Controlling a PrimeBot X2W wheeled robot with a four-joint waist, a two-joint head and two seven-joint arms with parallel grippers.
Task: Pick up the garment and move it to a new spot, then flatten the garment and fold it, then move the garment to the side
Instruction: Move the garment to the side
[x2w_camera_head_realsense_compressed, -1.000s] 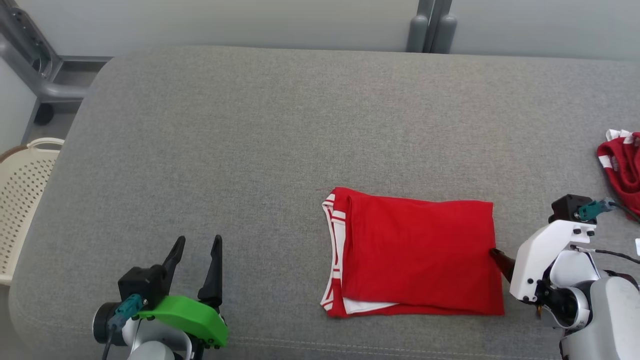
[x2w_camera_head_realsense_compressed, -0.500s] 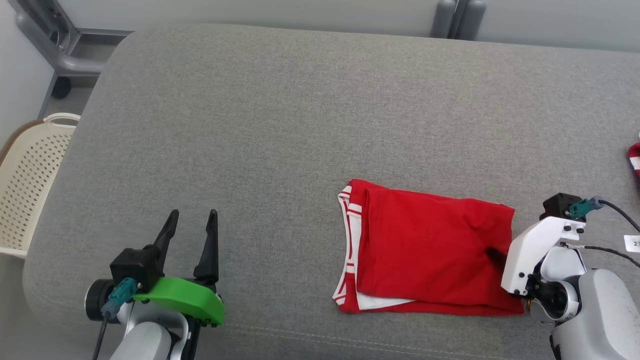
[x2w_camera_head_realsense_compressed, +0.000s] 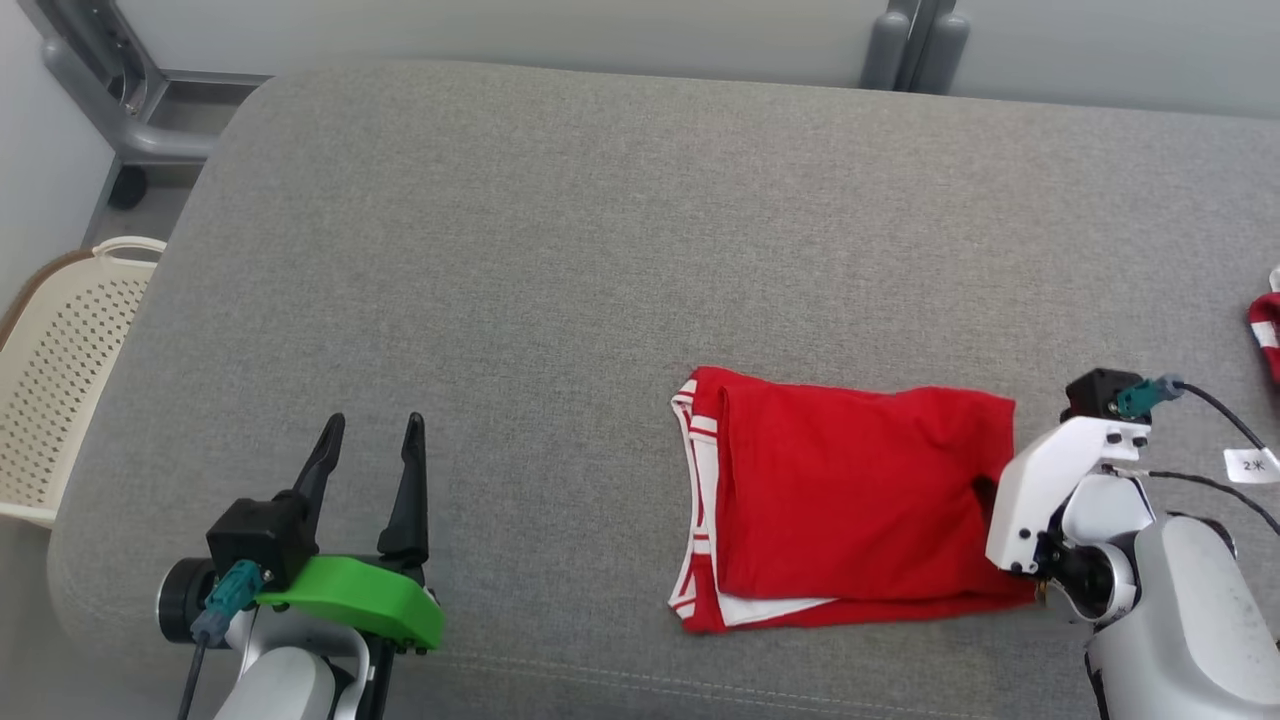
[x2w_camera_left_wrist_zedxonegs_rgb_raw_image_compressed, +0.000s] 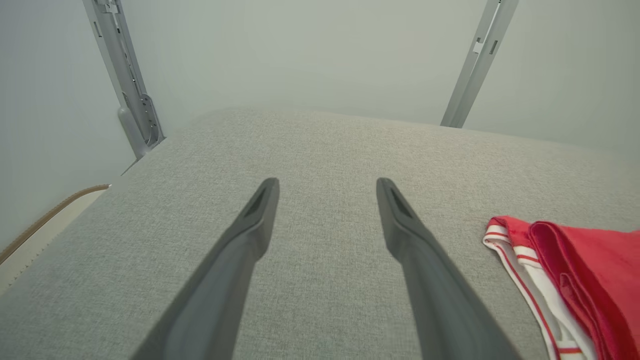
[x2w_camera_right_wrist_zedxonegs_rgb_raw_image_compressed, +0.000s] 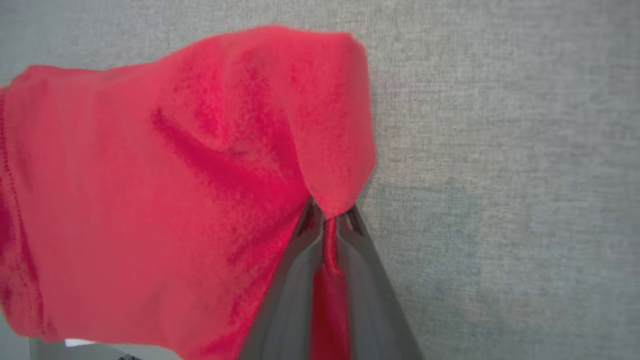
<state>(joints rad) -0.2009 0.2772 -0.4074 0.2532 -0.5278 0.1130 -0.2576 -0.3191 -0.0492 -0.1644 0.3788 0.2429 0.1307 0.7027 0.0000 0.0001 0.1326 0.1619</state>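
— Right gripper (x2w_camera_right_wrist_zedxonegs_rgb_raw_image_compressed: 327, 216): what has it got?
— Its fingers are pinched together on the nearest edge of the folded red garment (x2w_camera_head_realsense_compressed: 850, 500), with a tuck of cloth bunched between the tips.
— What lies underneath?
— A grey cushion (x2w_camera_head_realsense_compressed: 600, 250). The garment rests on it and reaches away from that gripper toward the left gripper's side, white-striped trim at the far end.
— And the left gripper (x2w_camera_head_realsense_compressed: 372, 428)?
— Fingers spread, nothing between them, over bare cushion, well apart from the garment. A cream perforated basket (x2w_camera_head_realsense_compressed: 60, 370) sits further out on its left, past the cushion's edge.
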